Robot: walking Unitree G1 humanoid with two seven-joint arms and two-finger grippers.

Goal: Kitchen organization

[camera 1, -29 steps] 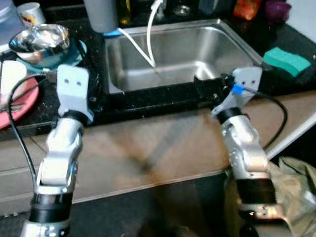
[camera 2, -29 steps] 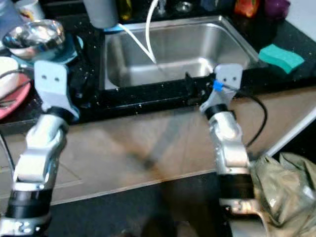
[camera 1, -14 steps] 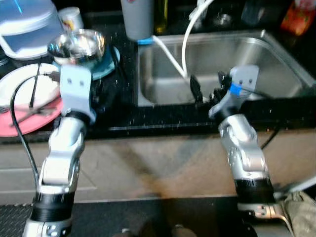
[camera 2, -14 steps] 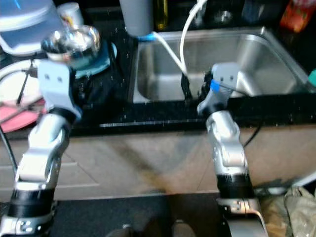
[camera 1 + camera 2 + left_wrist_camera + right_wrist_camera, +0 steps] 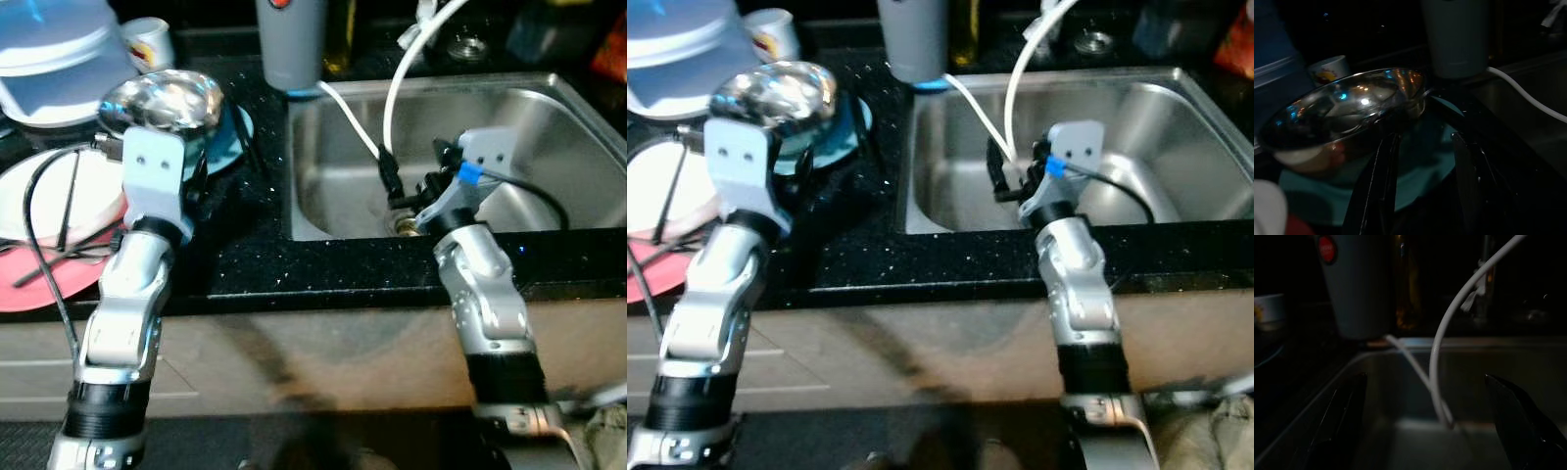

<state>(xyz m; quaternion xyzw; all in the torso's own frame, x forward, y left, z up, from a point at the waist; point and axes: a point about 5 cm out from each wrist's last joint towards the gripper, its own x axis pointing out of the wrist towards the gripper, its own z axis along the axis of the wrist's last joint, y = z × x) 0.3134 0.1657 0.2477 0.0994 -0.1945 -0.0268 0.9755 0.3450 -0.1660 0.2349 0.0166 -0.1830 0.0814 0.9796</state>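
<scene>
The picture is dark. The left claw point(image 5: 1422, 188) reaches forward with its two black fingers point(image 5: 1382, 188) spread apart, the space between them clear. Just past the fingertips a shiny steel bowl point(image 5: 1344, 105) sits tilted on a teal plate point(image 5: 1422, 156), its rim catching small spots of light. Behind the bowl stands a small white cup point(image 5: 1327, 68) with a coloured print on its side. A tall grey container point(image 5: 1457, 36) stands upright at the back, near the plate. A white tube point(image 5: 1528, 100) runs from the container's foot into the sink. Something white and red point(image 5: 1273, 215) shows blurred in the near corner.
</scene>
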